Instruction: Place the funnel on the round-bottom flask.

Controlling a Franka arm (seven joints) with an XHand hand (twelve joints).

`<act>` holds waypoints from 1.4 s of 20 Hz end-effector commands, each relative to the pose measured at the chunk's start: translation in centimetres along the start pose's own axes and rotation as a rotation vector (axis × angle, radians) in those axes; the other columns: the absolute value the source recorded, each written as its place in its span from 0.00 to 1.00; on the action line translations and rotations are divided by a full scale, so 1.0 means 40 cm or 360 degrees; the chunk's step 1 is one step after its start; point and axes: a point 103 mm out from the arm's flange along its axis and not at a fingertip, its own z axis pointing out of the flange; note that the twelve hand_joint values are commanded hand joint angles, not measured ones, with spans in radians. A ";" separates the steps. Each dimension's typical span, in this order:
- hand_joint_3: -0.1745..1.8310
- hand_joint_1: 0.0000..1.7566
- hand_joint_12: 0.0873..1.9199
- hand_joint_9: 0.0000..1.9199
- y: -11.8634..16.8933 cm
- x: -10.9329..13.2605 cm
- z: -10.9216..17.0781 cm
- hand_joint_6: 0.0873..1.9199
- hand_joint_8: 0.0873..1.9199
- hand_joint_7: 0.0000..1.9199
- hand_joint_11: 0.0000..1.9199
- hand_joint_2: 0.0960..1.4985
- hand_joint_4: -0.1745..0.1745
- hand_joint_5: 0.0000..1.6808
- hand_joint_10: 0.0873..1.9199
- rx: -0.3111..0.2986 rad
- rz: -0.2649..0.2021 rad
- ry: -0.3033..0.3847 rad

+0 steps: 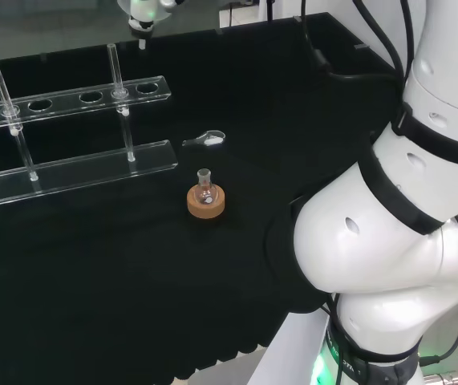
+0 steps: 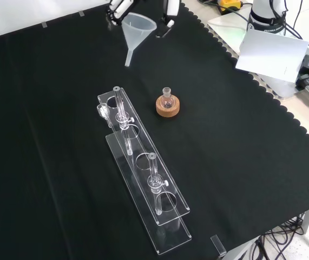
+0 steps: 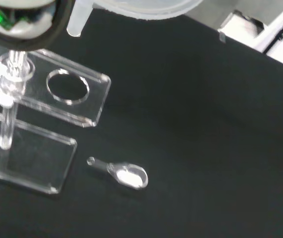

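The translucent white plastic funnel [image 2: 138,28] hangs in the air at the top of the front view, bowl up and spout pointing down and slightly aslant, with the black and white hand [image 2: 123,7] pinching its rim between fingers on either side. Most of the hand is cut off by the frame edge.

In the front view, nearest the camera lies the clear acrylic tube rack [image 2: 143,170], two glass tubes standing in it. Beyond it, toward 1 o'clock, the small round-bottom glass flask [image 2: 167,98] sits upright on its cork ring stand [image 2: 168,106], mouth uncovered. The funnel is farther still, at about 11 o'clock from the flask and well apart from it.

A small clear scoop [image 1: 206,139] lies beside the rack's end; its bowl holds a small heap of white powder.
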 end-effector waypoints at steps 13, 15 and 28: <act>0.44 0.47 0.61 0.59 -0.204 0.001 0.166 0.35 0.28 0.47 0.39 0.45 0.65 0.48 0.13 0.0356 0.0156 -0.0116; 0.44 0.47 0.61 0.59 -0.204 0.004 0.188 0.35 0.28 0.47 0.39 0.45 0.65 0.49 0.13 0.0392 0.0146 -0.0113; 0.44 0.47 0.61 0.59 -0.164 0.058 0.340 0.35 0.28 0.47 0.39 0.45 0.65 0.49 0.13 0.0527 0.0062 -0.0097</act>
